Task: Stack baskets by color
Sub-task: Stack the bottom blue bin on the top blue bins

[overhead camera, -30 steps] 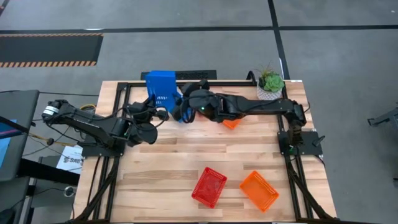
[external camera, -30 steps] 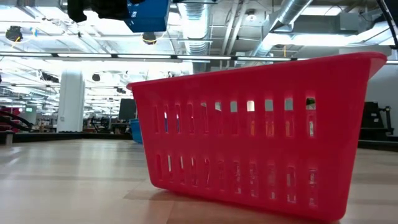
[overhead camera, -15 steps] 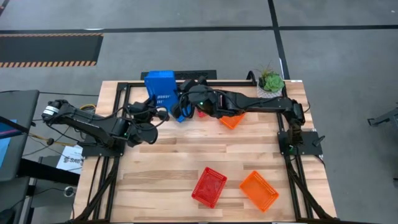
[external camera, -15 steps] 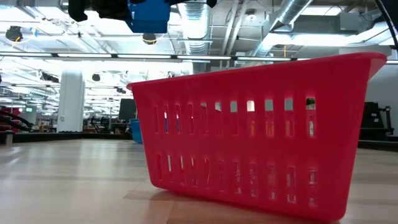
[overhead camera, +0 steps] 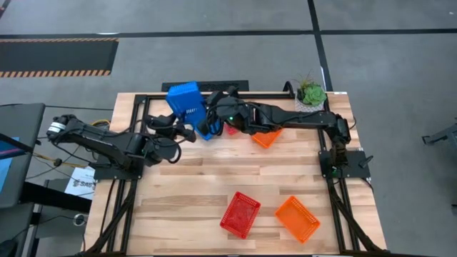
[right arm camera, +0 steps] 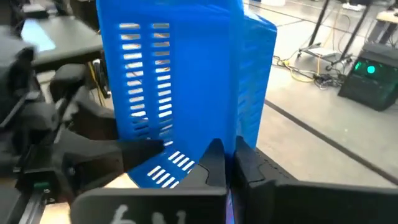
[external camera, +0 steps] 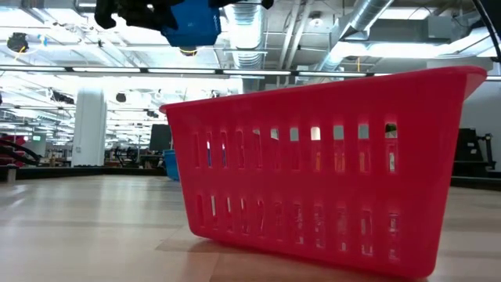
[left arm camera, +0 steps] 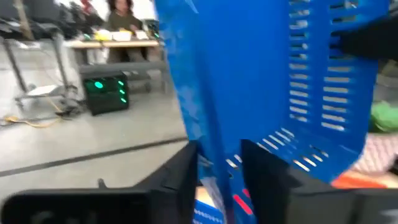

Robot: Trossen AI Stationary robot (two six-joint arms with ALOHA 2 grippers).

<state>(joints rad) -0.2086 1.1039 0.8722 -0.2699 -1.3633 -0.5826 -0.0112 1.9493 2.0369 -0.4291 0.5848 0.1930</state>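
A blue basket [overhead camera: 184,100] hangs tipped in the air over the table's far left, also seen in the low view [external camera: 192,19]. My right gripper [overhead camera: 213,118] reaches in from the right and is shut on it. My left gripper [overhead camera: 180,128] comes from the left and is open, its fingers either side of one blue wall [left arm camera: 214,155]. Another blue basket [overhead camera: 208,130] sits on the table below them. An orange basket [overhead camera: 265,138] lies under the right arm. A red basket [overhead camera: 239,214] and a second orange basket [overhead camera: 297,218] rest near the front edge. My right gripper [right arm camera: 230,163] pinches a thin edge of the blue basket's wall [right arm camera: 231,142] between its two fingers, coming roughly level from the table's right. The basket stands on end beyond the fingers, tilted and clear of the table. My left gripper's fingers [left arm camera: 183,177] flank a wall; whether they touch it I cannot tell.
A white pot with a green plant [overhead camera: 310,94] stands at the far right corner. The red basket [external camera: 329,164] fills the low view close to the camera. Bare wood lies across the table's middle [overhead camera: 214,171].
My left gripper has opened and rolled a little while staying in place. The blue basket has tipped from square to slanted, still clear of the table. My right gripper has shut on the basket's side.
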